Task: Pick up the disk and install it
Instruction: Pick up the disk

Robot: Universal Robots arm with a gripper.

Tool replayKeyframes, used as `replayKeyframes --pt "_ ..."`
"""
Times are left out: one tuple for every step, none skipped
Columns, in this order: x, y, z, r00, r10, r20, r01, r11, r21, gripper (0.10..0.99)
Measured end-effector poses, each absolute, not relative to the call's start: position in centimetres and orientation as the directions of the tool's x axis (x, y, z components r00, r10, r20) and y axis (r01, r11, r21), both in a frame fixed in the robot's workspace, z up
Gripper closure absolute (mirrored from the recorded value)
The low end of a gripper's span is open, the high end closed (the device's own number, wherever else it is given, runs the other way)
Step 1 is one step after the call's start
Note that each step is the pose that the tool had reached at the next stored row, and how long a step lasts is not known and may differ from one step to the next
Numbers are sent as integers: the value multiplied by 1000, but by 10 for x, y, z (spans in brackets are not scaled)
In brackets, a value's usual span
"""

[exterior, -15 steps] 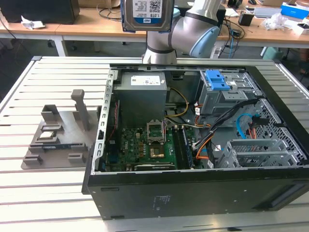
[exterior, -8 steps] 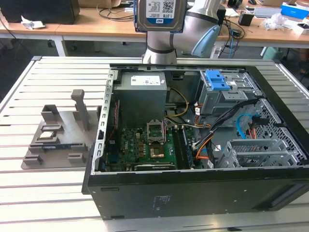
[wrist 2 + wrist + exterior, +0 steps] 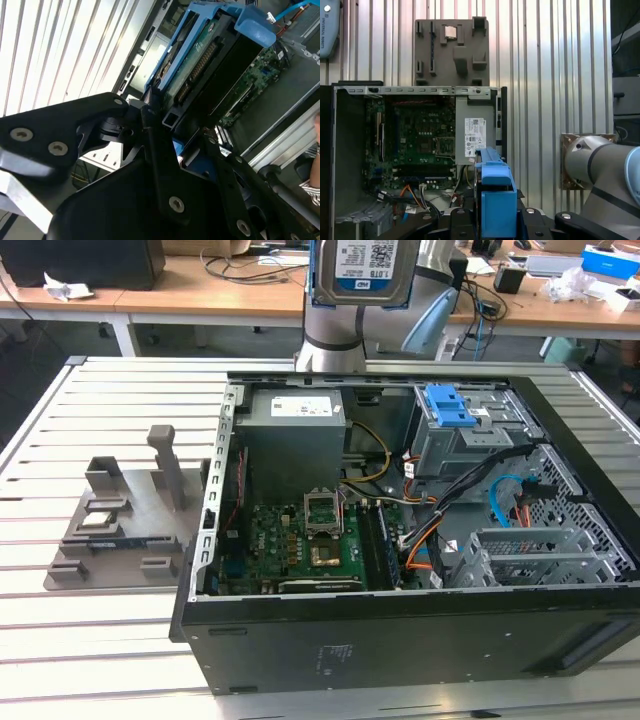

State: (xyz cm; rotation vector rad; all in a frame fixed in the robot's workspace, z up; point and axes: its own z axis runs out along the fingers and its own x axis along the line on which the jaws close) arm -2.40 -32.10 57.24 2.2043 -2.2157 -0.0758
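1. The disk (image 3: 364,270) hangs in the air at 12 o'clock of the exterior view, label facing the camera and blue rails on its sides. It is high above the case's back edge, touching nothing below.
2. In the second wrist view the gripper (image 3: 172,122) is clamped on one end of the disk, probably to leave the rails free.
3. The computer case (image 3: 400,640) lies on its side with the lid off, likely for access from above. The drive cage (image 3: 470,445) with its blue latch plate (image 3: 448,405) sits at 2 o'clock inside.
4. The grey stand (image 3: 125,515) is at 9 o'clock of the case, just beside it on the slatted table (image 3: 100,660).
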Motion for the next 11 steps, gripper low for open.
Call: replayKeyframes --pt "-19 -321 572 -6 -1000 -23 -999 5 45 718" --pt "-14 -321 572 -6 -1000 -23 -999 5 45 718" --pt "-10 -321 572 -6 -1000 -23 -999 5 45 718" --pt "-5 -321 572 -6 -1000 -24 -999 5 45 718" --pt "-1 -321 572 -6 -1000 -23 -999 5 45 718" --pt "2 -321 572 -6 -1000 -23 -999 5 45 718" --pt "6 -321 572 -6 -1000 -23 -999 5 45 718" --pt "11 -321 572 -6 -1000 -23 -999 5 45 718" --pt "18 -321 572 -6 -1000 -23 -999 5 45 718" --pt "22 -321 572 -6 -1000 -23 -999 5 45 718" --pt "25 -321 572 -6 -1000 -23 -999 5 45 718"
